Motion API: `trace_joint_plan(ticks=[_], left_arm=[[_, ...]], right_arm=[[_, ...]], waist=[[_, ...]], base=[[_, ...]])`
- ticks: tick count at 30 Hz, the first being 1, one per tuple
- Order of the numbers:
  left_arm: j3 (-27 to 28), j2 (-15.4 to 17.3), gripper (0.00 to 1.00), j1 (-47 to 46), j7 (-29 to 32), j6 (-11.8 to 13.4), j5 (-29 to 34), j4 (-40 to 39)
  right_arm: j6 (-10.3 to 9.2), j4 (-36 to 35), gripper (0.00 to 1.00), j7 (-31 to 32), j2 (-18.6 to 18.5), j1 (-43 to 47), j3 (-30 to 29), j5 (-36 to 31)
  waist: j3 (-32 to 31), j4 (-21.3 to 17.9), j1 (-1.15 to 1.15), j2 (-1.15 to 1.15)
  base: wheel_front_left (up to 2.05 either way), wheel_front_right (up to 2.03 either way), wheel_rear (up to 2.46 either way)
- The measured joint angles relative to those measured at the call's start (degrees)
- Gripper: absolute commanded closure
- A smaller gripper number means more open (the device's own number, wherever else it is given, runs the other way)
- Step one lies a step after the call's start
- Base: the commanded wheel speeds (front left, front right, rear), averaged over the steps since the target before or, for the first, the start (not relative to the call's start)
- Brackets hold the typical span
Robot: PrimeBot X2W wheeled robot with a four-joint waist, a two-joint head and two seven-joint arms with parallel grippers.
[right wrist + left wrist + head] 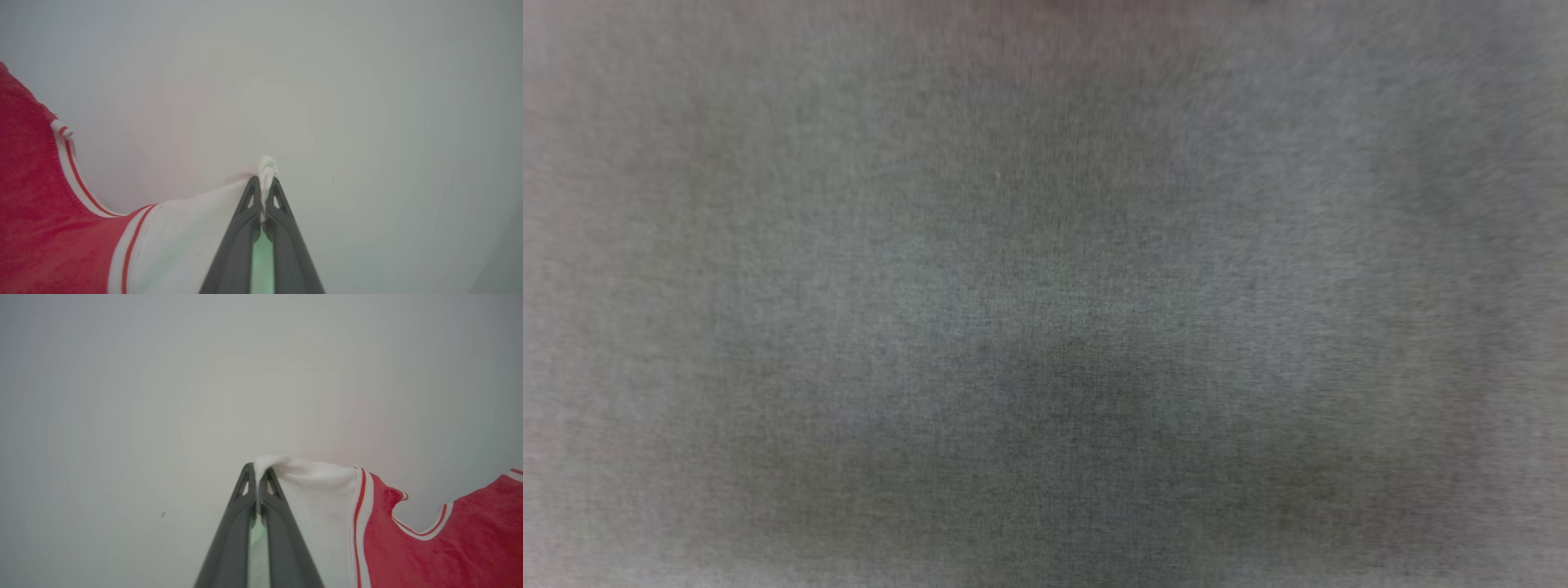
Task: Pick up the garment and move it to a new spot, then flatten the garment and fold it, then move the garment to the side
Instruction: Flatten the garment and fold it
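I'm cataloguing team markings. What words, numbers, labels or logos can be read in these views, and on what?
None can be read.
The visible part of the garment is plain red and white cloth with striped trim, pinched at its white edges by the left gripper and the right gripper.
The blurred grey surface in the head view carries no print.

I can read no word, number, label or sign in any view. The part of the garment [429, 547] that I can see is only plain red and white cloth with a striped trim, and it has no readable print.
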Motion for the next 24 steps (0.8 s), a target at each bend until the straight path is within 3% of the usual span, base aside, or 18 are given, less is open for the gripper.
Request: trace_joint_plan(ticks=[7,15,20,24], left_arm=[[1.5,0.1,1.00,6.4,-0.1,-1.7,1.5,0.4],[-2.2,-1.4,1.00,16.8,2.9,-3.7,-1.1,4.3],[-6.8,0.0,1.00,26.8,8.4,-3.9,-7.0,-2.7],[-10.4,4.5,1.00,34.7,12.2,-3.9,-11.8,-10.4]], right_arm=[[0.00,3.4,1.00,0.0,0.6,5.5,1.8,0.1],[0.00,6.1,1.00,1.2,0.7,14.3,11.4,13.1],[0.00,-1.4,1.00,3.3,-3.6,23.6,19.6,23.6],[0.00,-10.4,1.00,4.5,-9.6,31.8,25.8,31.0]], waist=[[5.1,1.0,0.00,0.00],[2.4,2.1,0.00,0.00],[-2.0,2.1,0.00,0.00],[-6.0,2.1,0.00,0.00]], base=[[0.00,0.00,0.00],[0.00,0.00,0.00],[0.00,0.00,0.00],[0.00,0.00,0.00]])
